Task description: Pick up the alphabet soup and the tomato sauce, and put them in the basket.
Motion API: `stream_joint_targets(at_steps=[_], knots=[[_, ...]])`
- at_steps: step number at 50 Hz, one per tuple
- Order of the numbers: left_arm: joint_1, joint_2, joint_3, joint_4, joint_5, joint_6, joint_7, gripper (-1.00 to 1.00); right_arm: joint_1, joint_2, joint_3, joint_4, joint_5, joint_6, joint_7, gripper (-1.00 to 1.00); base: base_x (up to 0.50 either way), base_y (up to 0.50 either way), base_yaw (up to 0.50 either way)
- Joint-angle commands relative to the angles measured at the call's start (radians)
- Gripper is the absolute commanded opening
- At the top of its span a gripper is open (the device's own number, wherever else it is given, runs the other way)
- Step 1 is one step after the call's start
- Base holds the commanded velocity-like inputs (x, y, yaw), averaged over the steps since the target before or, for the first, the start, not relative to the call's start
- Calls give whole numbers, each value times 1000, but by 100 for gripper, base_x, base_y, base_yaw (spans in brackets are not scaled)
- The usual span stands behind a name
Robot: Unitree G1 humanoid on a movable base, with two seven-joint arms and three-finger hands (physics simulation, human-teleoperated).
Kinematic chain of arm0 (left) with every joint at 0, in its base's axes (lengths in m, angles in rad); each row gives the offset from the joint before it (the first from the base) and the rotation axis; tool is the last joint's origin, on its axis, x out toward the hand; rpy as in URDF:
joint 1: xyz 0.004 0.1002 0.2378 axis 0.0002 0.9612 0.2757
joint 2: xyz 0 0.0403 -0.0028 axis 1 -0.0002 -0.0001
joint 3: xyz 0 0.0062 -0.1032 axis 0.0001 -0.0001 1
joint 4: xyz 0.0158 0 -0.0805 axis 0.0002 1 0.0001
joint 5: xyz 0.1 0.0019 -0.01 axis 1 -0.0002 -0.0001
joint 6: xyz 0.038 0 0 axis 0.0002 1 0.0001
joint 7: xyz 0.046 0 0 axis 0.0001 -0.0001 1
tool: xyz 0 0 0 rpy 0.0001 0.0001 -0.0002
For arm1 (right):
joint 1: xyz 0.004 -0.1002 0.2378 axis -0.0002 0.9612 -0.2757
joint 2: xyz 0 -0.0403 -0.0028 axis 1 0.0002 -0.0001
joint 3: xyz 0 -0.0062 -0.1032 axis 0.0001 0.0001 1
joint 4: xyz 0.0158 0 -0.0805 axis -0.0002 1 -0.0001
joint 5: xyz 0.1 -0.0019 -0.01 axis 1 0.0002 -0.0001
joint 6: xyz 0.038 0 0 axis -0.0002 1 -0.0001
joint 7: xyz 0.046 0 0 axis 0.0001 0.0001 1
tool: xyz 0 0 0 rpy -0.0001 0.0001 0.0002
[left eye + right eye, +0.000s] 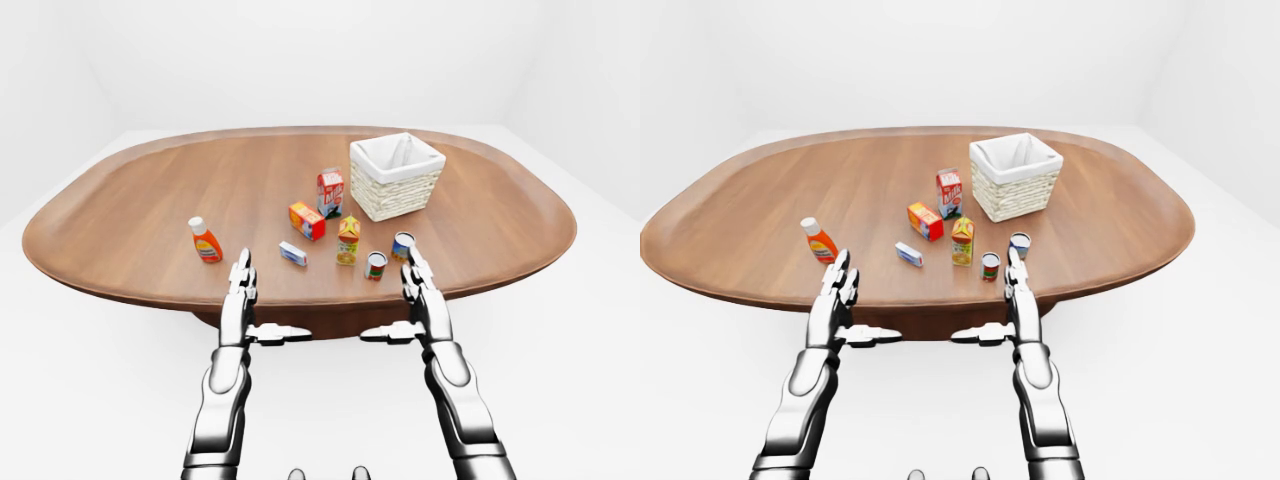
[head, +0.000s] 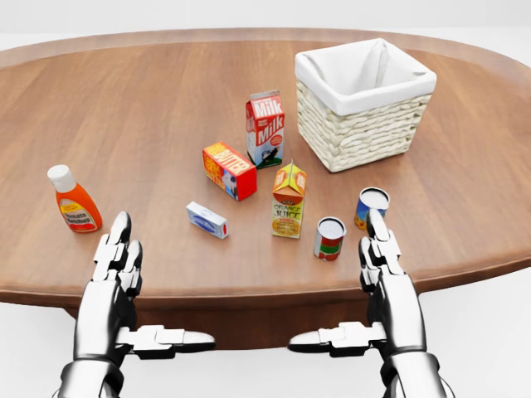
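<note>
Wooden oval surface point(image 2: 149, 108) holds everything; the wicker basket point(image 2: 362, 124) sits top right in the head view, the blue-labelled soup can point(image 2: 371, 207) and red tomato sauce can point(image 2: 329, 239) stand just below it near the edge; both hands, left point(image 2: 112, 278) and right point(image 2: 386, 274), hover at that edge, fingers spread open, holding nothing.
</note>
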Motion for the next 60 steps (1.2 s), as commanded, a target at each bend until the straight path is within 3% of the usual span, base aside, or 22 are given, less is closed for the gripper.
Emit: stream_joint_targets(at_steps=[1, 9, 15, 31, 60], knots=[[4, 4, 5, 5, -9, -28, -27, 100, 19, -6, 0, 5, -2, -16, 50, 100, 0, 0, 0], [5, 3, 2, 9, -7, -33, -29, 100, 17, -4, 0, 22, -4, -37, 51, 100, 0, 0, 0], [5, 2, 0, 6, -10, -35, -31, 100, 12, -4, -3, 13, -6, -9, 44, 100, 0, 0, 0], [3, 2, -1, 10, -7, -34, -27, 100, 17, -5, 3, 24, -20, -35, 45, 100, 4, -11, 0], [8, 1, -4, 3, -2, -34, -27, 100, 30, -3, 13, 27, -44, -76, 46, 100, 33, -5, 0]])
